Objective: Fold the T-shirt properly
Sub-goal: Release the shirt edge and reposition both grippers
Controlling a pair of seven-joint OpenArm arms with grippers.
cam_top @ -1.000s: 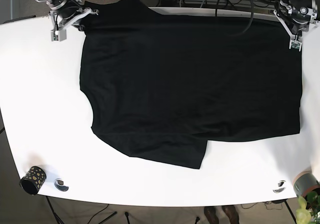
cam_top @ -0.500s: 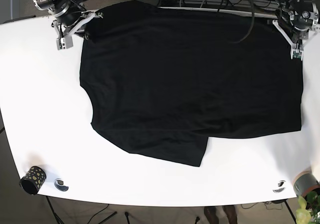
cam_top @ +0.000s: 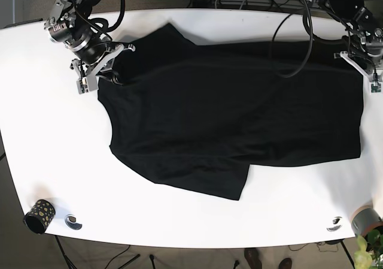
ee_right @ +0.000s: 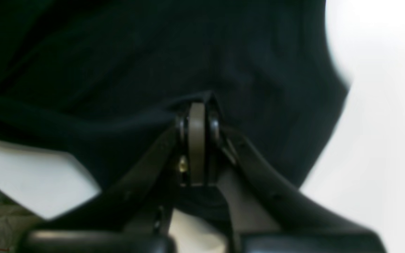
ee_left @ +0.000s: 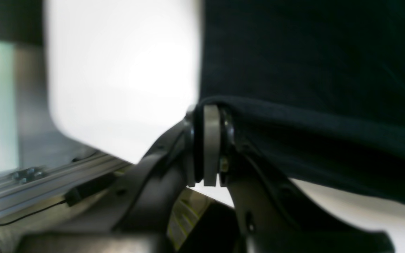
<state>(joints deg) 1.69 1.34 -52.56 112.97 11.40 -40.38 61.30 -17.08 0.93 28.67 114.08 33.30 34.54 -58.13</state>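
Early in the fold, judging by the layout: the shirt lies mostly flat and spread across the table, with one sleeve at its near edge sticking out from the body. The far edge is lifted off the table at both corners; the main folds are all left to do.

Left of the shirt in the base view, the right gripper has its jaws closed on the shirt's far corner; the wrist view shows cloth pinched between the pads and draped over them. At the shirt's opposite far corner, the left gripper is likewise clamped on the hem, fabric bunched over the closed jaws.

Other things, all near the table's front edge and well apart from the shirt: a dark spotted cup at one corner, a small disc just beside it, another disc and a grey pot at the other corner. Nothing sits in the folding path. Cables hang over the shirt's far edge near the left arm, a possible snag.
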